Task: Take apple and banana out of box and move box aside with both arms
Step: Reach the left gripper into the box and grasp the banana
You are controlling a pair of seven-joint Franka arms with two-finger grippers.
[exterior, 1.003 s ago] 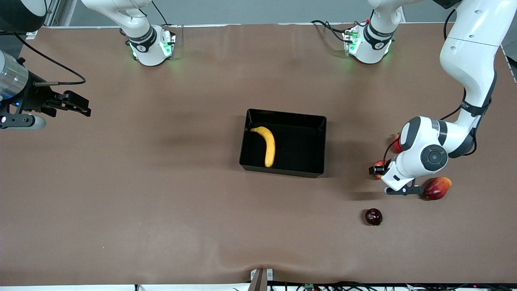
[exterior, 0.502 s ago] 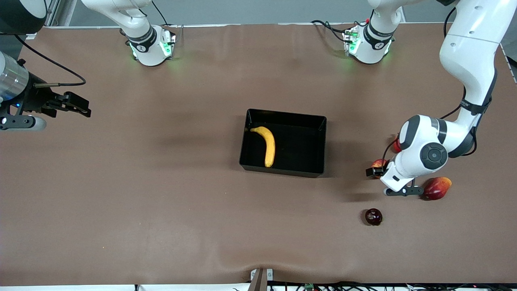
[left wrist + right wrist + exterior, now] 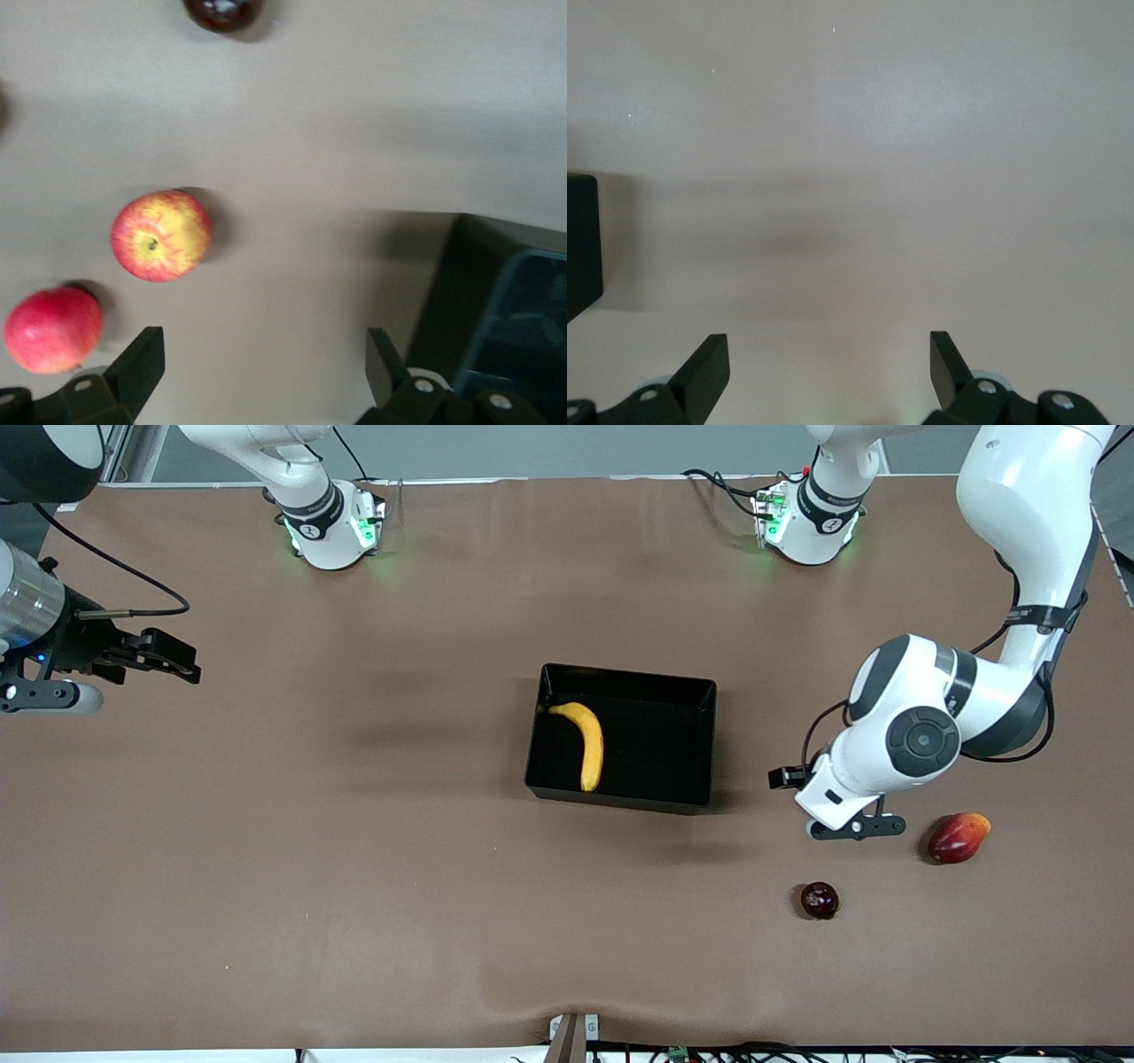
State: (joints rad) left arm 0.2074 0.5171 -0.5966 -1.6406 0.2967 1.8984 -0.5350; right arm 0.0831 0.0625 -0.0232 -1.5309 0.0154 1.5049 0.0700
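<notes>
The black box (image 3: 673,744) stands mid-table with the yellow banana (image 3: 586,740) lying in it. The red-and-yellow apple (image 3: 161,235) lies on the bare table in the left wrist view; in the front view the left arm's wrist (image 3: 886,766) covers it. My left gripper (image 3: 261,354) is open and empty, up over the table between the apple and the box's corner (image 3: 496,310). My right gripper (image 3: 168,657) waits open and empty at the right arm's end of the table; it also shows in the right wrist view (image 3: 828,354).
An all-red round fruit (image 3: 53,329) lies beside the apple. A red-orange mango (image 3: 958,837) and a small dark round fruit (image 3: 819,900) lie nearer the front camera, toward the left arm's end. A black corner (image 3: 580,243) shows in the right wrist view.
The left arm's wrist has lifted and shifted toward the box, and now covers the apple in the front view. The right arm has not moved.
</notes>
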